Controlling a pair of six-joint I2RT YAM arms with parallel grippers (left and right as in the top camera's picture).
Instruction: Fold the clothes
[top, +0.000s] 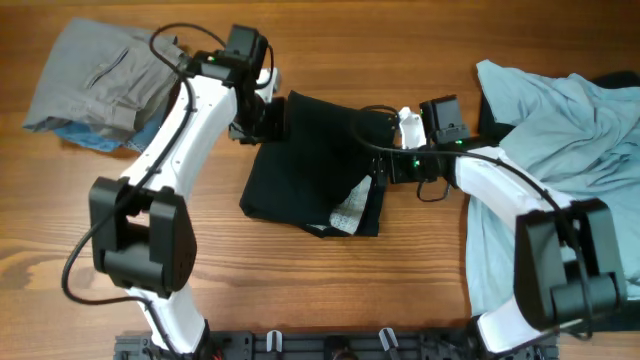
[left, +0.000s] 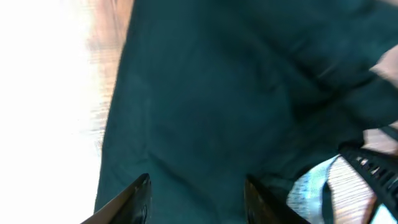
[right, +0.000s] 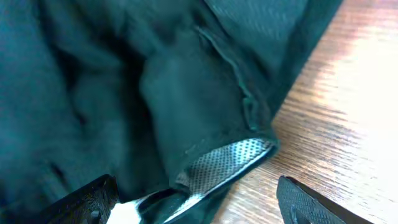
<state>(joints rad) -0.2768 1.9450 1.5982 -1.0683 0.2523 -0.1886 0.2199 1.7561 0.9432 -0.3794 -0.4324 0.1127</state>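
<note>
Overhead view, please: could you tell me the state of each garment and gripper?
black garment, partly folded, mesh lining exposed
grey garment, loosely folded
light blue shirt, unfolded, rumpled
left gripper, open over the black garment
right gripper, open at the black garment's edge

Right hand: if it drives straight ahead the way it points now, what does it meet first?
The black garment, probably its mesh-lined hem, lying just ahead of the open right hand; the gap is hard to judge.

black garment (top: 310, 160) | grey trousers (top: 95, 75) | pale blue shirt (top: 560, 130) | brown wood-grain table (top: 330, 290)
</note>
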